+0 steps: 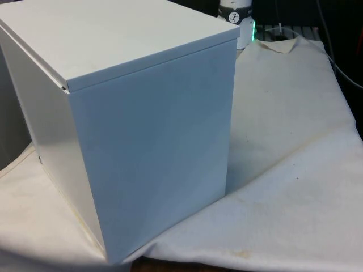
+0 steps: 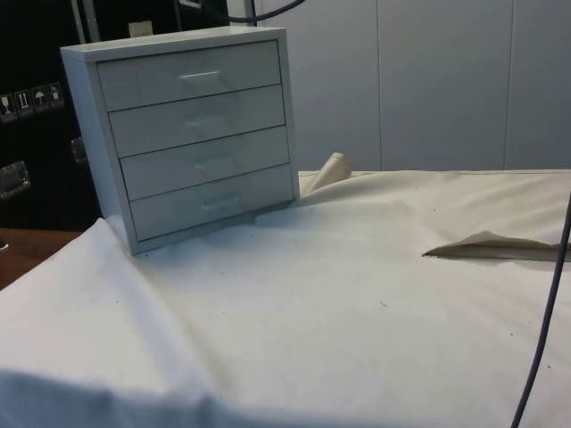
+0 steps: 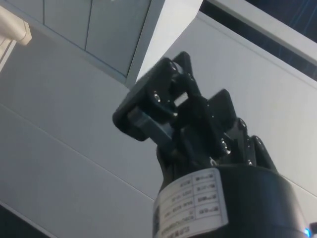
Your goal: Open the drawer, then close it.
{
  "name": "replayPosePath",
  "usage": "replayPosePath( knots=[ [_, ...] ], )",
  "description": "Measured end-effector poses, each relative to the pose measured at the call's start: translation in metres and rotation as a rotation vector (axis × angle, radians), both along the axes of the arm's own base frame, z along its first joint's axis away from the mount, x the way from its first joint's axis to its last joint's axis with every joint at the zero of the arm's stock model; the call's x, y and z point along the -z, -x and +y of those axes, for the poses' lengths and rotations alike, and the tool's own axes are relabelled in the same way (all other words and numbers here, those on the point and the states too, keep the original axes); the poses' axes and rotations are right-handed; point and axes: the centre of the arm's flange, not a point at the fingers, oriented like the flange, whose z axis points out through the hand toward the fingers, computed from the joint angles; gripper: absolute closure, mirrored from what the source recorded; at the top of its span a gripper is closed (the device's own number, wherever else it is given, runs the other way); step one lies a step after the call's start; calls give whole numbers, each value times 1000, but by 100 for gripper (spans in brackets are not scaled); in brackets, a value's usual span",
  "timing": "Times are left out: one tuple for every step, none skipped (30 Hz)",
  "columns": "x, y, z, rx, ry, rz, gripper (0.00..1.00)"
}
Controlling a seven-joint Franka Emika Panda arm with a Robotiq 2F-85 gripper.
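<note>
- Pale grey wall panels (image 2: 428, 80) stand behind the table in the side view, and a creased white cloth (image 2: 357, 312) covers the tabletop.
- On the cloth stands a small white chest of four stacked drawers (image 2: 192, 125), upright, near the cloth's edge.
- All four drawer fronts lie flush with the chest's frame, so every drawer is shut; each has a small pale handle at its middle, the top drawer's handle (image 2: 201, 77) being the clearest.
- In the front view the chest (image 1: 147, 141) turns its plain back and one side to the camera, its flat top panel slightly overhanging the back.
- Well apart from the chest, a loose fold of the cloth (image 2: 486, 245) lifts off the surface, and a thin dark cable (image 2: 544, 330) hangs beyond that fold.
- Just beside the chest, on the side away from the fold, a strip of bare brown wooden tabletop (image 2: 27, 250) shows past the cloth.
- The black two-finger gripper (image 3: 188, 106) appears in the wrist view against flat pale panels (image 3: 74, 124), not touching the chest or any handle.
- Whether the gripper is open or closed cannot be told from that angle; nothing is seen in its grasp.
</note>
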Motion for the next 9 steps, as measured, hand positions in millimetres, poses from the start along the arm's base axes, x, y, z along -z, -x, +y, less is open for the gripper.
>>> replayPosePath(
  knots=[
    [0, 0, 0, 1, 0, -1, 43],
    [0, 0, 0, 1, 0, -2, 37],
    [0, 0, 0, 1, 0, -1, 30],
    [0, 0, 0, 1, 1, -1, 25],
    [0, 0, 0, 2, 0, -2, 19],
    [0, 0, 0, 2, 0, -2, 15],
    [0, 0, 0, 2, 0, -2, 15],
    [0, 0, 0, 2, 0, -2, 9],
    [0, 0, 0, 2, 0, -2, 4]
  ],
)
